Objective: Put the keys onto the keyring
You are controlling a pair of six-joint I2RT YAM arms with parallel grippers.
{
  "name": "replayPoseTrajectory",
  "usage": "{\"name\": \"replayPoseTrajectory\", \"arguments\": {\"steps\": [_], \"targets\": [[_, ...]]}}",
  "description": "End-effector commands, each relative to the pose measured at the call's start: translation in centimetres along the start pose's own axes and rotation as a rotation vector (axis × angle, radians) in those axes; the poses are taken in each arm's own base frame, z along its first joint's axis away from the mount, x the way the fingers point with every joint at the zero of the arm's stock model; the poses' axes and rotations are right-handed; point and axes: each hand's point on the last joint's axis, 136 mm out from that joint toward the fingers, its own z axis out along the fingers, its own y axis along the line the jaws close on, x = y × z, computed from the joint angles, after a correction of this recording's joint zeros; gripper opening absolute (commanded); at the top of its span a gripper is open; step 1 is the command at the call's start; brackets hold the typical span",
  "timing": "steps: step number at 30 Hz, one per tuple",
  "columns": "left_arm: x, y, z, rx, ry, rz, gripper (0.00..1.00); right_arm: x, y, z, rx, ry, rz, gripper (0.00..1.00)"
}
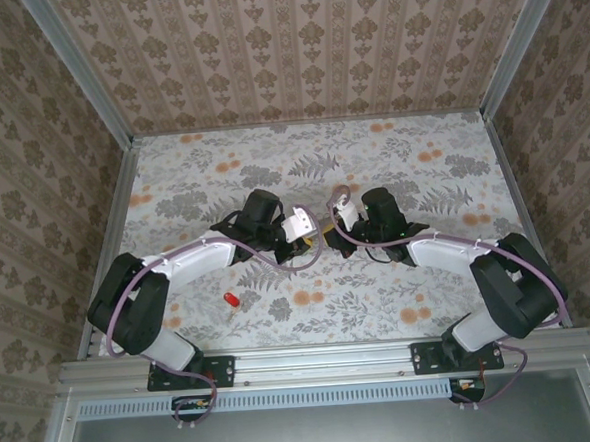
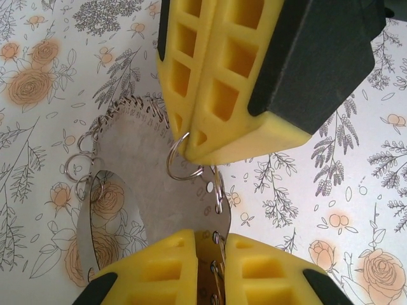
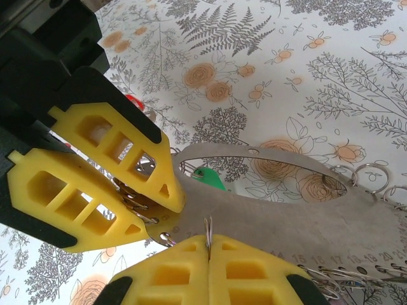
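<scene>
Grey metal keyring [image 3: 273, 216], mid-frame, is clamped by the left gripper [image 3: 159, 216]; the right gripper [image 3: 208, 240] pinches a small ring [image 2: 170, 162]. Best hold both grips firm, pull gently, avoid twisting.

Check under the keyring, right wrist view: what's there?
A green key head shows through the opening of the keyring, above the floral table. Its blade is hidden under the keyring.

A robot test cell: two arms [image 1: 192, 257] on an aluminium rail [image 1: 324, 361], boxed in by patterned walls [image 1: 305, 50].
</scene>
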Motion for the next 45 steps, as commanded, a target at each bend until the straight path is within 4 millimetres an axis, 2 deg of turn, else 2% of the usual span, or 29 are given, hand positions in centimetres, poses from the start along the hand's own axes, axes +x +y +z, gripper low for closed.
{"name": "replayPoseTrajectory", "arguments": {"steps": [1, 7, 13, 16, 22, 27, 32, 38, 42, 45], "targets": [[0.6, -1.6, 0.8, 0.069, 0.023, -0.030, 0.00, 1.4, 1.1, 0.6, -0.063, 0.061, 0.044, 0.00], [0.6, -1.3, 0.8, 0.055, 0.018, -0.033, 0.00, 3.9, 1.6, 0.6, -0.090, 0.204, 0.068, 0.00], [0.5, -1.0, 0.9, 0.044, 0.017, -0.028, 0.00, 5.3, 2.6, -0.2, -0.142, 0.291, 0.056, 0.00], [0.5, -0.8, 0.8, 0.034, 0.021, -0.025, 0.00, 5.4, 3.1, -0.5, -0.164, 0.320, 0.055, 0.00], [0.4, -0.8, 0.8, 0.036, 0.015, -0.024, 0.00, 4.5, 2.2, -0.2, -0.124, 0.296, 0.077, 0.00], [0.0, -1.6, 0.7, 0.086, -0.010, -0.022, 0.00, 0.5, 0.4, 0.9, -0.028, 0.071, 0.068, 0.00], [0.1, -2.1, 0.5, 0.110, -0.006, -0.018, 0.00, -1.4, -1.3, 0.8, 0.062, -0.011, -0.002, 0.00], [0.7, -1.9, 0.5, 0.100, 0.031, -0.002, 0.00, -2.2, 0.4, 0.0, -0.020, -0.019, -0.061, 0.00], [0.8, -1.8, 0.6, 0.099, 0.042, 0.008, 0.00, -1.3, 0.5, -0.2, -0.042, 0.054, -0.069, 0.00], [1.0, -1.9, 0.5, 0.097, 0.055, 0.018, 0.00, -0.8, 1.5, -0.7, -0.113, 0.135, -0.050, 0.00]]}}
